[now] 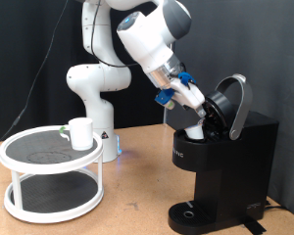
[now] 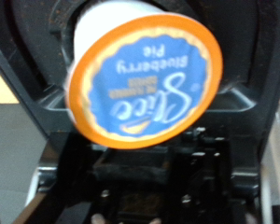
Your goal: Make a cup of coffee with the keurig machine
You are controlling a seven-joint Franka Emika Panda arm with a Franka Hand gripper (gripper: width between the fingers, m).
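Observation:
The black keurig machine (image 1: pixel 230 157) stands at the exterior view's right with its domed lid (image 1: pixel 237 103) hinged open. My gripper (image 1: pixel 195 121) reaches into the opening under the lid and is open by a small white coffee pod (image 1: pixel 194 128). In the wrist view the pod (image 2: pixel 145 79) fills the upper middle, showing its orange rim and blue printed top, just above the machine's dark pod chamber (image 2: pixel 149 177). The plain white cup (image 1: pixel 80 132) stands on a round rack at the exterior view's left, far from the gripper.
The white two-tier round rack (image 1: pixel 49 157) with dark mesh shelves holds the cup on its top shelf. The robot's white base (image 1: pixel 93 88) stands behind it. The machine's round drip base (image 1: pixel 191 213) has nothing on it. A black curtain forms the backdrop.

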